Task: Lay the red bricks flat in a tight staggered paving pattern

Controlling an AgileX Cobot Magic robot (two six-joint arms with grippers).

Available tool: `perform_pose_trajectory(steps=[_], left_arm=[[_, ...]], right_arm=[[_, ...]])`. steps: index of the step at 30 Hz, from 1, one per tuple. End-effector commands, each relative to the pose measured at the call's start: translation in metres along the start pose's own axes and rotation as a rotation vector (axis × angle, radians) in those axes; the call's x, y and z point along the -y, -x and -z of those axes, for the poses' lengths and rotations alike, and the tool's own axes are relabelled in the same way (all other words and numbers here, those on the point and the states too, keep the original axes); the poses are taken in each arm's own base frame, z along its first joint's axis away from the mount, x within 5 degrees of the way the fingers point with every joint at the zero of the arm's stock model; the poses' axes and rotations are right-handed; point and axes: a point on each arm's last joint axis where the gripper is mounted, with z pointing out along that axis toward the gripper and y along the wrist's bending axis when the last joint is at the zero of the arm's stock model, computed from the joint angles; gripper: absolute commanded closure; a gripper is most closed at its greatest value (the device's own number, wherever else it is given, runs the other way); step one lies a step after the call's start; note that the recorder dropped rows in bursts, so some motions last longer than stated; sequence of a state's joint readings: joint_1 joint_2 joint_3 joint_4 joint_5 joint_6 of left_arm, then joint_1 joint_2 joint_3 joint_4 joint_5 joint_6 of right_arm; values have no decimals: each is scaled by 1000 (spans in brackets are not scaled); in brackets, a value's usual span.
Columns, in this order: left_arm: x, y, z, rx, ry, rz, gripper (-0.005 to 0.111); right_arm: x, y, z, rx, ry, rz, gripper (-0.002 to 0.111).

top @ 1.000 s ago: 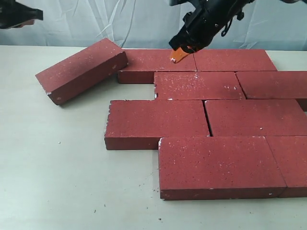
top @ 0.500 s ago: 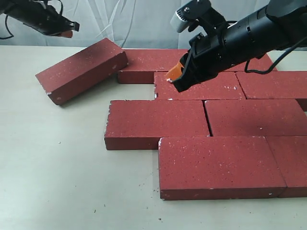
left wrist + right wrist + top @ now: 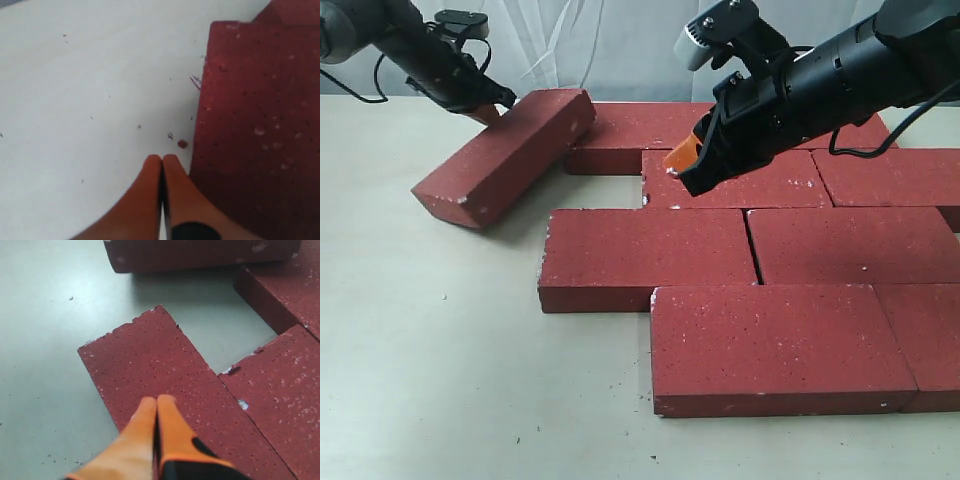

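Nine red bricks (image 3: 750, 250), exterior view: eight lie flat in staggered rows at right; the askew brick (image 3: 505, 155) sits far left, one end meeting the far row.
Left hand (image 3: 488, 110), exterior view: clenched, empty, tips at the askew brick's far edge.
Right hand (image 3: 679, 157), exterior view: clenched, empty, over the second row.
Left wrist view: pinched fingers (image 3: 147, 185) beside a brick edge, above the pale surface (image 3: 75, 90).
Right wrist view: pinched fingers (image 3: 170, 425) above a flat brick.

Pale tabletop (image 3: 430, 370), wrinkled whitish cloth backdrop (image 3: 580, 45) behind it, small dark crumbs (image 3: 612, 384) scattered on the tabletop
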State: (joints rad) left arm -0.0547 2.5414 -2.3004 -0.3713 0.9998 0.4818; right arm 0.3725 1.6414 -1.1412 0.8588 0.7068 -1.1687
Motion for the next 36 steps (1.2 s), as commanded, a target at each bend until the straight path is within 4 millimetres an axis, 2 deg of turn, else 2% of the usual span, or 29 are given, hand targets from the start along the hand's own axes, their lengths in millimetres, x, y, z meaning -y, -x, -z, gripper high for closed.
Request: perform_pose_trajectory(steps=[1, 4, 8, 10, 13, 16, 20, 22, 29, 36], left_arm=[[12, 5, 24, -61, -36, -62, 107], [20, 7, 46, -98, -65, -102, 107], [25, 17, 74, -54, -32, -143, 107], [29, 25, 87, 15, -32, -133, 107], [41, 42, 91, 185, -73, -103, 107], [54, 53, 74, 288, -68, -106, 107], [75, 58, 38, 342, -24, -254, 107], [81, 63, 28, 385, 5, -264, 107], [82, 66, 8, 409, 6, -259, 107], [82, 53, -14, 318, -30, -247, 107]], right_arm=[[-1, 1, 2, 8, -5, 13, 109], [-1, 1, 2, 8, -5, 32, 109], [-1, 1, 2, 9, -7, 32, 109], [-1, 1, 2, 10, -11, 32, 109], [1, 2, 2, 19, -28, 30, 109], [1, 2, 2, 19, -28, 30, 109], [2, 2, 2, 23, -38, 30, 109], [2, 2, 2, 24, -40, 30, 109], [2, 3, 2, 26, -43, 28, 109], [2, 3, 2, 27, -42, 27, 109]])
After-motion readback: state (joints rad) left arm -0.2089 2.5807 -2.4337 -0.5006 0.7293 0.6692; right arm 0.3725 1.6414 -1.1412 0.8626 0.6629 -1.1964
